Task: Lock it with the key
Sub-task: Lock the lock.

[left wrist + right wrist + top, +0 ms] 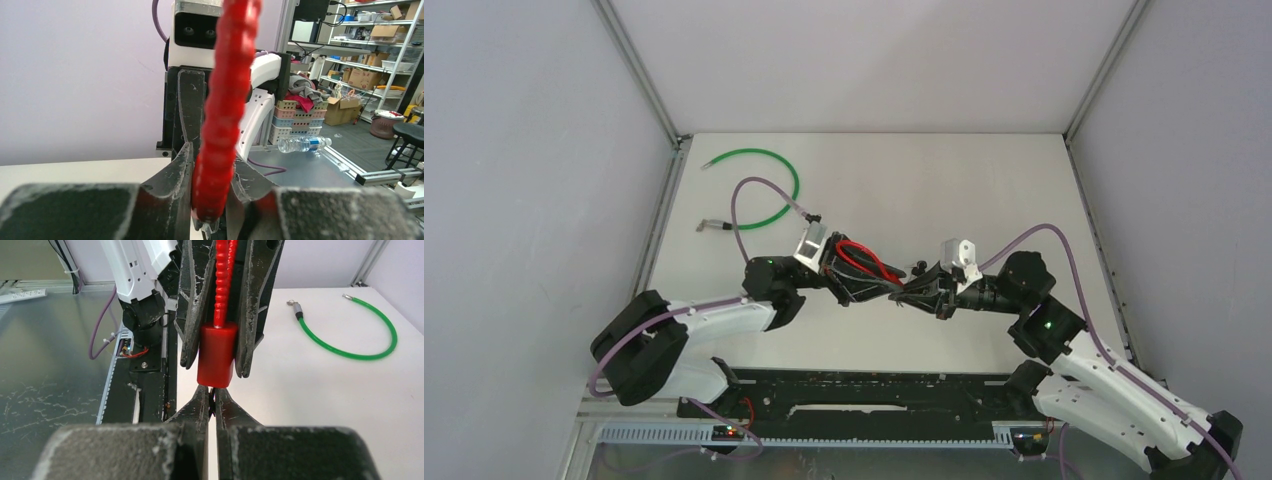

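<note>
A red lock hangs between the two arms over the white table (984,190): a red cylinder body (216,354) with a ribbed red cable (227,100) looping back over the left wrist (862,258). My left gripper (214,160) is shut on the lock, its fingers (192,315) flanking the body on both sides. My right gripper (212,392) meets the lock's free end head-on. It is shut on the key (212,402), a thin dark sliver pinched between the tips and touching the base of the red body. The keyhole is hidden.
A green cable lock (795,180) lies curled at the far left of the table, its metal end (709,225) near the left wall; it also shows in the right wrist view (357,358). Grey walls close in the table on three sides.
</note>
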Tool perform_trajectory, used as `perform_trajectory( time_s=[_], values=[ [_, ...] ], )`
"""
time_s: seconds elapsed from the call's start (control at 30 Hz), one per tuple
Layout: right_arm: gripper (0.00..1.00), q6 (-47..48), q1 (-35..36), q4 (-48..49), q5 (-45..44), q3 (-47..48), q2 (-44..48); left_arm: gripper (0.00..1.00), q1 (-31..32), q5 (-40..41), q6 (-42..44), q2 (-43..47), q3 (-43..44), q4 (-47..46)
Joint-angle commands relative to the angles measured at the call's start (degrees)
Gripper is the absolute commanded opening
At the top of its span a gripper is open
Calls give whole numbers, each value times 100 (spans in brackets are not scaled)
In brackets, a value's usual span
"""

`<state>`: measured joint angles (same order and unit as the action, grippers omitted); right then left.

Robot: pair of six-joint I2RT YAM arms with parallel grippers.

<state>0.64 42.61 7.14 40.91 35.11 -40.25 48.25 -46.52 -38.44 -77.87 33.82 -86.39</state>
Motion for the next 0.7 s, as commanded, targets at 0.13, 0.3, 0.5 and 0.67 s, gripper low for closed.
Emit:
perform_trajectory(
  time_s=[0.13, 0.3, 0.5, 0.67],
  values=[
    [0, -38, 9, -642, -1648, 424, 113, 0, -135, -72, -130, 308, 4, -475],
    [0, -145, 81, -978, -2028, 303, -37, 0, -354, 101, -184, 603, -264, -476],
    [0, -400, 687, -1003, -3364, -3, -259, 0, -523, 266, -47, 890, -506, -311],
    [0, -304, 881, -840, -3101, -329, -189, 0, -654, 349, -132, 951, -558, -413]
  ],
)
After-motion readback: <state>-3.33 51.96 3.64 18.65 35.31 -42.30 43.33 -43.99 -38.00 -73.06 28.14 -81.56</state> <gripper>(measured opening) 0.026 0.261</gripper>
